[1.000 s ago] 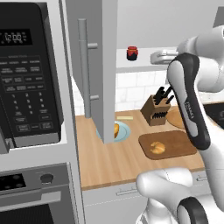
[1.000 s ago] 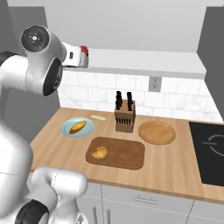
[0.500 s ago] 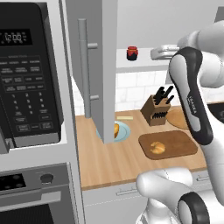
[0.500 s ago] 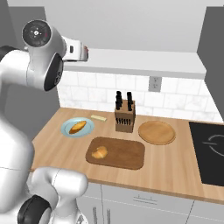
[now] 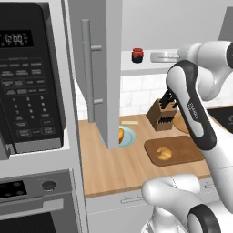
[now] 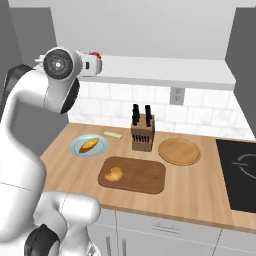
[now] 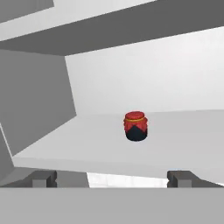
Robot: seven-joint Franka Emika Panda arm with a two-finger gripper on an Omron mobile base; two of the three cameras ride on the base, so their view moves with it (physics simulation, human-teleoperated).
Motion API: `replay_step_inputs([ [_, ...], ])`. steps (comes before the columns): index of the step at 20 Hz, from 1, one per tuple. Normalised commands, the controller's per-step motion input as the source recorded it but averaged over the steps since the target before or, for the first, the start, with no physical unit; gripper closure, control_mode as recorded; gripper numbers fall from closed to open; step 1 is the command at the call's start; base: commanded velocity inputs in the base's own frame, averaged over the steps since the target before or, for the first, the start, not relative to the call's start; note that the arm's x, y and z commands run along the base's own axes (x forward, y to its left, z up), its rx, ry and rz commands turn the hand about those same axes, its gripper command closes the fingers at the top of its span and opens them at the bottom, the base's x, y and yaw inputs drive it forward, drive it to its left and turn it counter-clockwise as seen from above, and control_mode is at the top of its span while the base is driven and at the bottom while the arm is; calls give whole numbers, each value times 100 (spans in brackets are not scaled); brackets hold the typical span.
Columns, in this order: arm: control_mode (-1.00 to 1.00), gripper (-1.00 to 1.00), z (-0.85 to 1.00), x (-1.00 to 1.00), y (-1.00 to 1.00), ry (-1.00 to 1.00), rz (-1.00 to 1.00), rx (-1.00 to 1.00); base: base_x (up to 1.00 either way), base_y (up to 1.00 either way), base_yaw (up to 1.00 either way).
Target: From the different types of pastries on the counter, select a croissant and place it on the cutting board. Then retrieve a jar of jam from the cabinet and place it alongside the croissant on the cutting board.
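I have the pincer (image 7: 112, 177) up at shelf height, level with the white shelf (image 7: 183, 140) of the cabinet (image 5: 107, 68), its jaws spread wide and holding nothing. In the hand view the two dark fingertips (image 7: 43, 178) stand far apart at the bottom edge, just short of the shelf's front lip. The jar of jam (image 7: 136, 126) sits upright on the shelf straight ahead of the pincer, a little toward the right fingertip, and apart from both tips. Its lid looks red from here, with a thin yellow band under it and a dark body below.

From the left base view the jar of jam (image 5: 137, 55) stands alone on the shelf, with the pincer (image 5: 157, 57) just beside it on the shelf's open side. The cabinet door (image 5: 93, 77) hangs open to the left of the jar.

Well below the pincer, on the worktop (image 6: 200, 190), the croissant (image 6: 114, 174) lies on the cutting board (image 6: 142, 175), toward the board's end nearer the blue plate (image 6: 80, 148). That plate carries another pastry (image 6: 89, 145). A knife block (image 6: 142, 135) and a round wooden disc (image 6: 179, 150) stand behind the board.
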Motion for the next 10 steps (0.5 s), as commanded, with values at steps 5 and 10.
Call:
replay_step_inputs([
  [5, -100, -100, 0, 27, -14, 5, 0, -4, 0, 0, 0],
  [10, -100, -100, 0, 46, -6, 6, 0, -4, 0, 0, 0],
])
